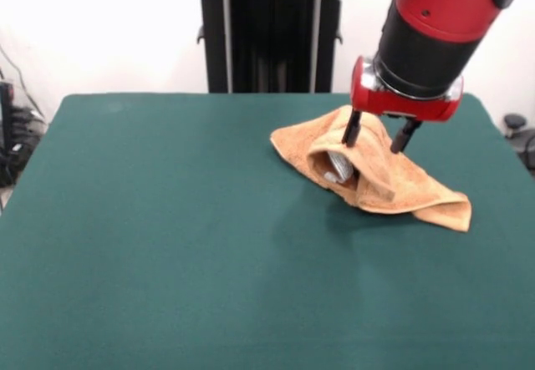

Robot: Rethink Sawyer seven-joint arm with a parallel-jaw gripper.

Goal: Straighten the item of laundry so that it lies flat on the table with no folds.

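toward the far right of the large dark green felt-covered table [167, 245] sits the small orange-tan terry-cloth towel [418, 188], bunched into a tented heap with a hollow opening on its near face and a flatter tail trailing toward the right near corner. my red and black sawyer gripper [376, 134] hangs directly over the heap's peak, its two dark fingers [352, 128] spread a moderate way apart and closed on nothing that i can see; both hover above the raised fold, touching none of it. no cloth is pinched between them.

what matters to me is that the towel's long axis runs diagonally, from the upper-left lobe down to the lower-right corner, and the claw sits over its humped middle, not over an edge. i judge the flattening barely begun: the folds are all there, and a pull out along that diagonal looks like the sensible way.
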